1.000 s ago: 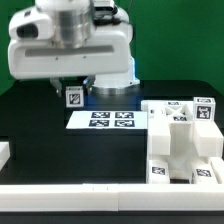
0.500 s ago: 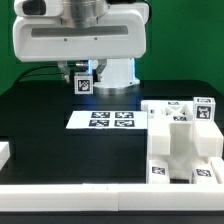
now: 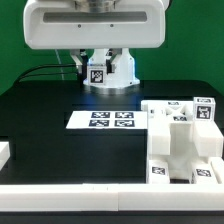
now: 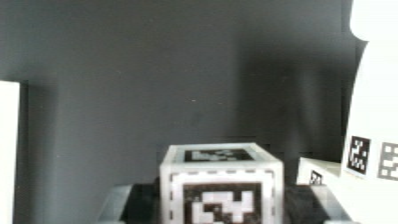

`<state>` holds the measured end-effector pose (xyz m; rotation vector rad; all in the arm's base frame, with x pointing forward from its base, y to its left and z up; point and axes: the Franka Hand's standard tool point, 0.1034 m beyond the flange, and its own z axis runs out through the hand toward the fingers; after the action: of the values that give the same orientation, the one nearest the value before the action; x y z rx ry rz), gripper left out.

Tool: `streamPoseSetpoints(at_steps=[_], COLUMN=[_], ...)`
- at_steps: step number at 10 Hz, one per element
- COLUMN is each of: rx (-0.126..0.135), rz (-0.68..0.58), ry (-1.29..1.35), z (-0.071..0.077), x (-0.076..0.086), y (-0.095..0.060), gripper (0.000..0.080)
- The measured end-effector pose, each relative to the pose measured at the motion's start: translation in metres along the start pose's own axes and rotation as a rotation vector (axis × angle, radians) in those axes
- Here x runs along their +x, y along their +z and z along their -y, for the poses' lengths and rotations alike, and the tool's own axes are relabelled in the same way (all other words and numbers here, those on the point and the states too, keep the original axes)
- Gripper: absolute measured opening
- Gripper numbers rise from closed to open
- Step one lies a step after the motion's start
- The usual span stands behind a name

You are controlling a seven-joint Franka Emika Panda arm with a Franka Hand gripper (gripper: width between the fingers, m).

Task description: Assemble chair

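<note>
Chair parts: one tagged white block (image 3: 97,74) is held up in the pincer (image 3: 97,70), well above the black table (image 3: 60,140).

Both fingers are closed on that block's sides; the wrist view shows it (image 4: 222,185) clamped between them, tags on its top and front. Below the pincer the marker board (image 3: 107,120) lies flat on the table. Toward the exterior view's right of the pincer, lower down, the remaining white chair pieces (image 3: 182,140) stand clustered on the table. A green wall (image 3: 12,60) backs the scene.
</note>
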<state>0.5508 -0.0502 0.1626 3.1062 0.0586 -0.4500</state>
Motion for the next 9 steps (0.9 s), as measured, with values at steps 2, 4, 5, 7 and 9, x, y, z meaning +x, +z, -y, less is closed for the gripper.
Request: streamPoseSetpoints(at_steps=[2,4,5,7,9], rx=[-0.003,-0.010,-0.011,-0.011,-0.013], rz=[0.000,-0.003,0.002,0.003,0.002], ry=[0.005,0.013,0.009,0.011,0.014], z=[0.001,0.025,0.036,0.034,0.036], x=[0.001,0.011,0.015,0.016,0.016], y=[0.000,-0.014,-0.024,-0.024,-0.024], gripper=[0.0284,0.0284,0.0284,0.0284,0.0284])
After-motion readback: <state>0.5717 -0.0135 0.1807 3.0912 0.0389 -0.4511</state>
